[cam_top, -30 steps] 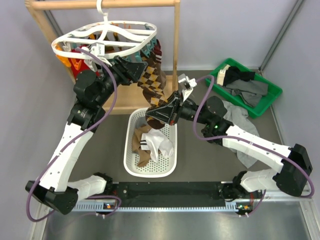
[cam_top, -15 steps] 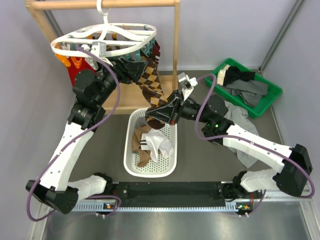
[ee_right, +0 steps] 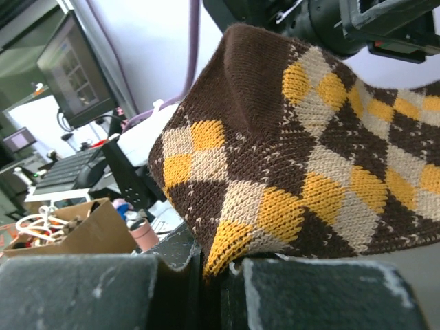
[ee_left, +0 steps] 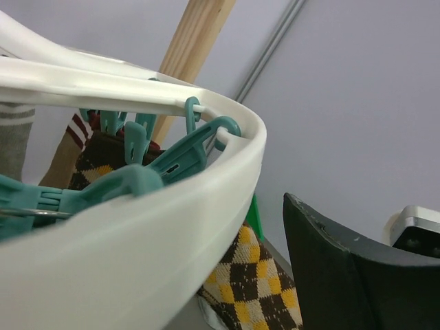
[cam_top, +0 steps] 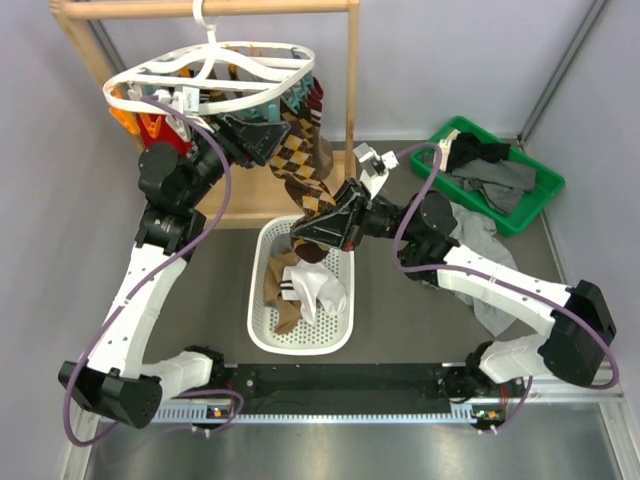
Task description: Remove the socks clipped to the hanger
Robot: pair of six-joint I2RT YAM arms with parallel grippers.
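Note:
The white oval hanger (cam_top: 130, 78) hangs by its hook from the wooden rail, with teal clips (ee_left: 187, 150) and orange ones under its rim (ee_left: 172, 227). A brown-tan argyle sock (cam_top: 303, 165) hangs from a clip at the hanger's right end and runs down to my right gripper (cam_top: 303, 232). That gripper (ee_right: 214, 271) is shut on the sock's lower end (ee_right: 309, 158). My left gripper (cam_top: 258, 140) is open right under the hanger's right rim, by the clips. Only one black finger (ee_left: 344, 275) shows in the left wrist view. More socks (cam_top: 150, 125) hang at the left end.
A white basket (cam_top: 262, 335) below the hanger holds several loose socks. A green bin (cam_top: 535, 205) at the back right holds grey and black garments, and a grey cloth (cam_top: 480, 240) lies beside it. The wooden stand's post (cam_top: 352, 90) rises just right of the hanger.
The left arm has risen slightly towards the hanger, which rocked and settled. The right gripper has kept its hold on the argyle sock and shifted a little.

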